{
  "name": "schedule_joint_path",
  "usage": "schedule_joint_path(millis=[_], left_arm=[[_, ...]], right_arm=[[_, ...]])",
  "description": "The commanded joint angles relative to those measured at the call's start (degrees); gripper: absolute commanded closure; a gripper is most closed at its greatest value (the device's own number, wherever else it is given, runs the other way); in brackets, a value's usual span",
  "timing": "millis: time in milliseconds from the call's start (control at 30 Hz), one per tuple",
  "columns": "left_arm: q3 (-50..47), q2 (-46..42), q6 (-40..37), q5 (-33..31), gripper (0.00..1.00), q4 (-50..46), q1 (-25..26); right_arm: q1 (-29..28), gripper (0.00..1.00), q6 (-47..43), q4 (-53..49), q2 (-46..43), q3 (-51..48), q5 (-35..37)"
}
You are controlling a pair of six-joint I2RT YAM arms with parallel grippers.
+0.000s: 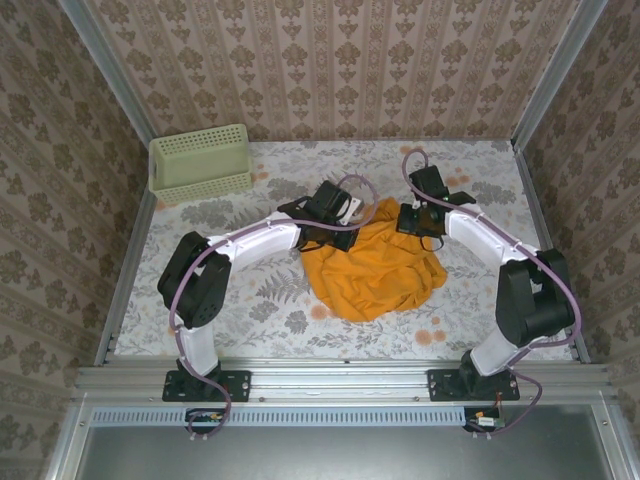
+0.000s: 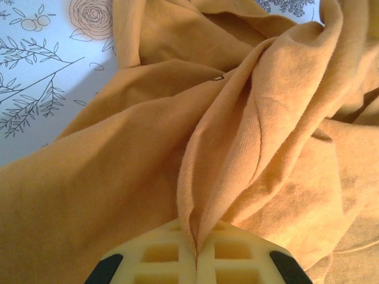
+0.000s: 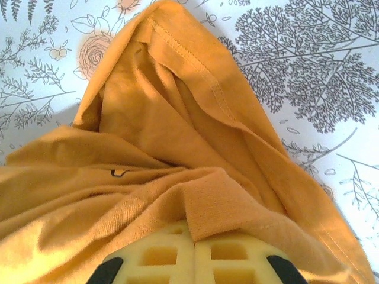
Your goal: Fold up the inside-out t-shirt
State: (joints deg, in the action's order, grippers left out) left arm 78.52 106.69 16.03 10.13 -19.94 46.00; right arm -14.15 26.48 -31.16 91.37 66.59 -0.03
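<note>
The inside-out t-shirt (image 1: pixel 375 268) lies crumpled in an orange-yellow heap at the middle of the table. My left gripper (image 1: pixel 343 218) is at the heap's far edge, with my right gripper (image 1: pixel 418 222) close beside it on the right. In the left wrist view the left gripper (image 2: pixel 196 253) is shut, with a raised fold of the t-shirt (image 2: pixel 106 177) pinched between its pale fingers. In the right wrist view the right gripper (image 3: pixel 194 241) is shut too, with a ribbed edge of the t-shirt (image 3: pixel 177 112) caught in its jaws. A stitched hem runs away from it.
A pale green mesh basket (image 1: pixel 200 162) stands at the far left corner of the floral tablecloth (image 1: pixel 250 300). Patterned walls enclose the table on three sides. Both arms arch in from the near edge toward the middle.
</note>
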Motion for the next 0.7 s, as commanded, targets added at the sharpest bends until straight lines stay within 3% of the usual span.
schedule_joint_path(millis=[0, 267, 533, 667], left_arm=[[-1.0, -1.0, -0.2, -1.8, 1.00, -0.3, -0.4], [-2.8, -2.3, -0.5, 0.3, 1.00, 1.7, -1.2], [-0.2, -3.9, -0.3, 2.0, 1.00, 2.4, 2.5], [2.9, -4.4, 1.8, 3.9, 1.00, 3.7, 4.9]], right_arm=[[1.4, 1.00, -0.9, -4.2, -5.7, 1.2, -1.2], [10.8, 1.00, 0.9, -4.2, -10.9, -1.0, -13.8], [11.5, 1.00, 0.9, -3.8, -6.6, 0.5, -10.8], [15.2, 1.00, 2.6, -5.0, -8.0, 0.9, -6.6]])
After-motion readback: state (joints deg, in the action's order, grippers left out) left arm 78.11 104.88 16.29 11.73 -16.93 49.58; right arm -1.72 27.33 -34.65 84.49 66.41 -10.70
